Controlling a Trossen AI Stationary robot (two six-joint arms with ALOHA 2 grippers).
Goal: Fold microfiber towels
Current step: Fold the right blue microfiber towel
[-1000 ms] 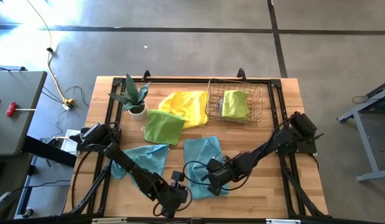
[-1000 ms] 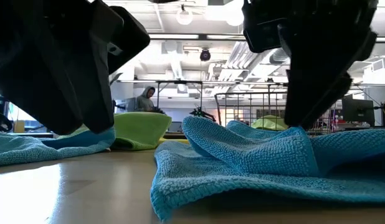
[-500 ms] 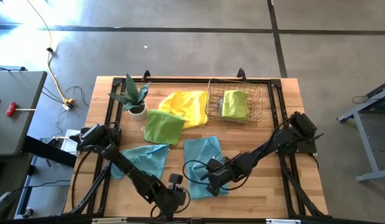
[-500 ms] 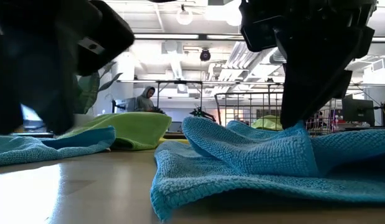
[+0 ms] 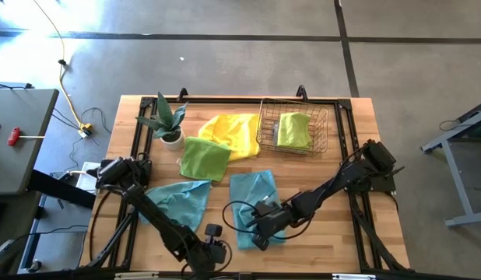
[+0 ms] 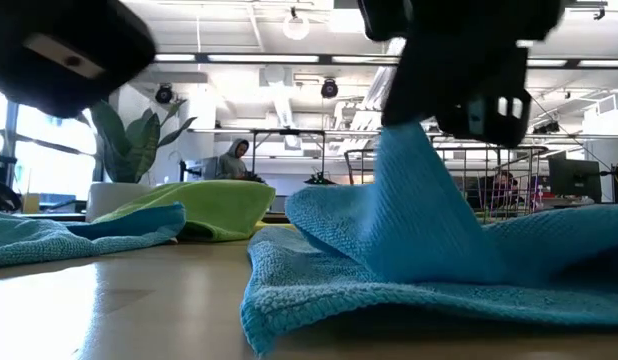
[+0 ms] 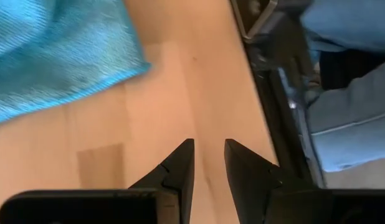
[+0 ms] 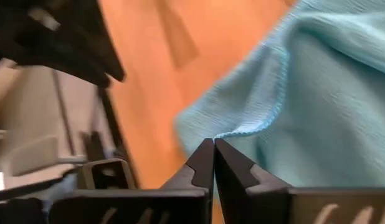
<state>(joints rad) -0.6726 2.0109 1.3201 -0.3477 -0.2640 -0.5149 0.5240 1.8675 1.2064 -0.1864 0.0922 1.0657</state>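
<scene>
Since a second ago the right pincer (image 5: pixel 256 238) has clenched on the near-left corner of the teal towel (image 5: pixel 254 194) at the tabletop's (image 5: pixel 334 233) near middle, its body stretching away toward the far side; the left pincer (image 7: pixel 209 163), nearer-left, hangs part-open and empty.

Right gripper (image 8: pixel 213 148) jaws pinched together, low mid-table; left gripper (image 7: pixel 209 163) jaws slightly parted, near front edge.

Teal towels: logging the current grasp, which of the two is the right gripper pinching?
The teal towel nearer the table's middle: the right gripper is shut on its front edge, lifting it. The other teal towel lies flat by the left arm.
</scene>
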